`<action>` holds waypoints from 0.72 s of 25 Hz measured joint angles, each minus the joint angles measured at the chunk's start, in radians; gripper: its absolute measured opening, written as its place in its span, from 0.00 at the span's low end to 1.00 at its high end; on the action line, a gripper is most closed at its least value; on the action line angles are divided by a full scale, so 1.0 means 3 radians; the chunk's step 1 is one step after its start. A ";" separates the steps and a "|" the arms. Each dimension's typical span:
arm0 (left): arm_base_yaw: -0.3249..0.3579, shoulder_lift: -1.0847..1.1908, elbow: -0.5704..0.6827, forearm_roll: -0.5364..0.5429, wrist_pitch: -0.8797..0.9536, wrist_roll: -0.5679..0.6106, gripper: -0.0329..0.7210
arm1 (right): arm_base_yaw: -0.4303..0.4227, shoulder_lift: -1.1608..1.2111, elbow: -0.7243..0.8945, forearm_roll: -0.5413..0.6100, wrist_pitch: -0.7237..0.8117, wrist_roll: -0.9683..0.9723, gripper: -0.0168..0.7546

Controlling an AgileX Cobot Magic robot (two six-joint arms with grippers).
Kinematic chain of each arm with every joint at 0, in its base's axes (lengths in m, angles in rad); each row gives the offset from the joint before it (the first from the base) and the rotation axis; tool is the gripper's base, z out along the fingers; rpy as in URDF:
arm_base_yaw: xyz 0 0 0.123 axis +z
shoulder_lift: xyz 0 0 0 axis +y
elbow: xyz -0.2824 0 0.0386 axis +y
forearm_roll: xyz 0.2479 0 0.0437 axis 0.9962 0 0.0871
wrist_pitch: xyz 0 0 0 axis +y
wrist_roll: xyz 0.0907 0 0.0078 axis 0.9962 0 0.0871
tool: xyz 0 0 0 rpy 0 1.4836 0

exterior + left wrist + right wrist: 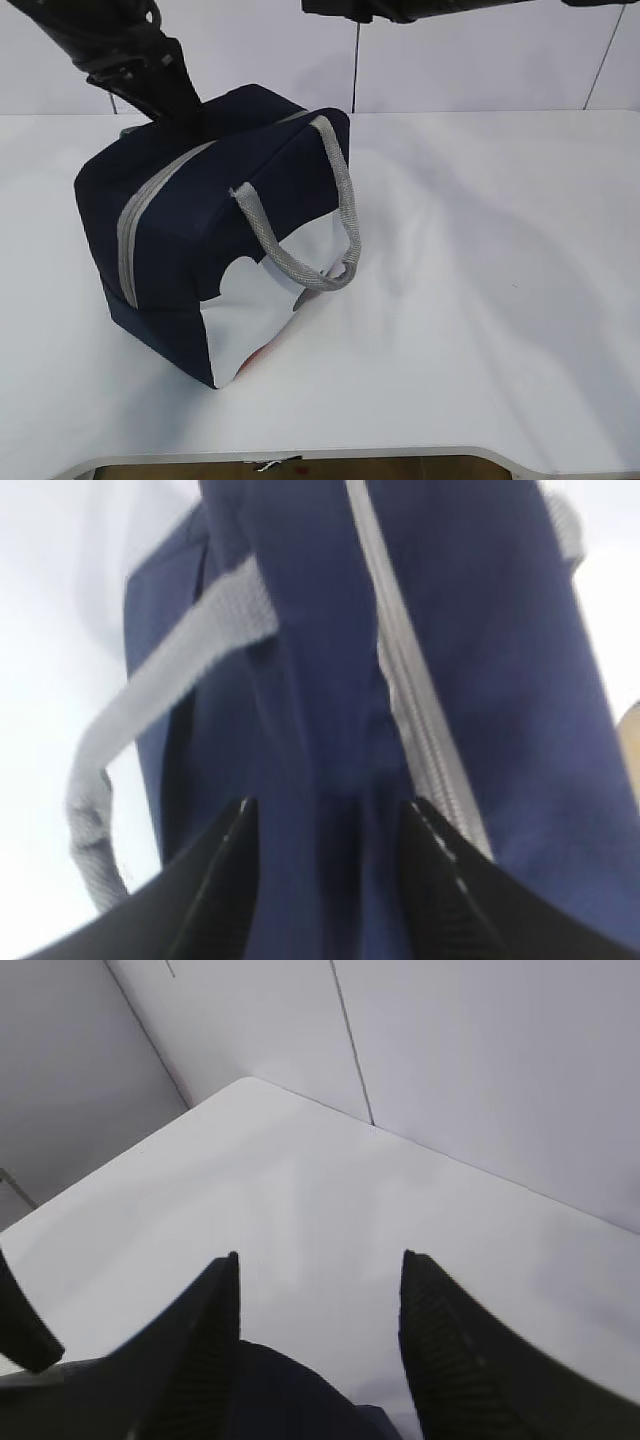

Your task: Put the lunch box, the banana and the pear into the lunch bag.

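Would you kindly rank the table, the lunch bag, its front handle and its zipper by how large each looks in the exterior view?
1. table, filling most of the view
2. lunch bag
3. front handle and zipper: both thin grey strips of similar apparent length, so I would not rank them.

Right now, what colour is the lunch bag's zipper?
Grey, against the navy lunch bag; zipper clearest in the exterior view.

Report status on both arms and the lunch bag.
Left gripper open, fingers straddling the lunch bag top. Right gripper open, holding nothing. Bag zipped. Lunch box, banana, pear not in view.
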 joint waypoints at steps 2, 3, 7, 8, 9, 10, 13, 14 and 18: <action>0.0000 0.0000 -0.0110 0.0006 0.0008 -0.0022 0.50 | 0.0000 -0.0047 0.0000 0.0000 -0.0050 -0.0014 0.57; 0.0000 0.0000 -0.0159 0.0005 0.0008 -0.0050 0.50 | 0.0000 -0.0071 0.0000 0.0000 -0.0075 -0.0028 0.57; 0.0000 -0.0006 -0.0314 0.0189 0.0015 -0.0355 0.50 | 0.0000 -0.0185 0.0000 0.0000 -0.0169 -0.0138 0.57; 0.0000 -0.0014 -0.0320 0.0283 0.0015 -0.0452 0.50 | 0.0000 -0.0213 0.0000 0.0000 -0.0188 -0.0156 0.57; 0.0000 -0.0038 -0.0320 0.0406 0.0017 -0.0567 0.50 | -0.0002 -0.0255 0.0000 0.0000 -0.0198 -0.0173 0.57; 0.0000 -0.0074 -0.0320 0.0528 0.0023 -0.0680 0.50 | -0.0008 -0.0293 0.0000 0.0000 -0.0214 -0.0187 0.57; 0.0006 -0.0227 -0.0320 0.0758 0.0029 -0.0908 0.50 | -0.0008 -0.0389 0.0000 0.0000 -0.0245 -0.0207 0.57; 0.0006 -0.0297 -0.0320 0.0781 0.0037 -0.0963 0.50 | -0.0008 -0.0417 0.0000 0.0000 -0.0271 -0.0212 0.57; 0.0006 -0.0569 -0.0328 0.0803 0.0058 -0.1098 0.48 | -0.0008 -0.0511 0.0000 0.0000 -0.0444 -0.0219 0.57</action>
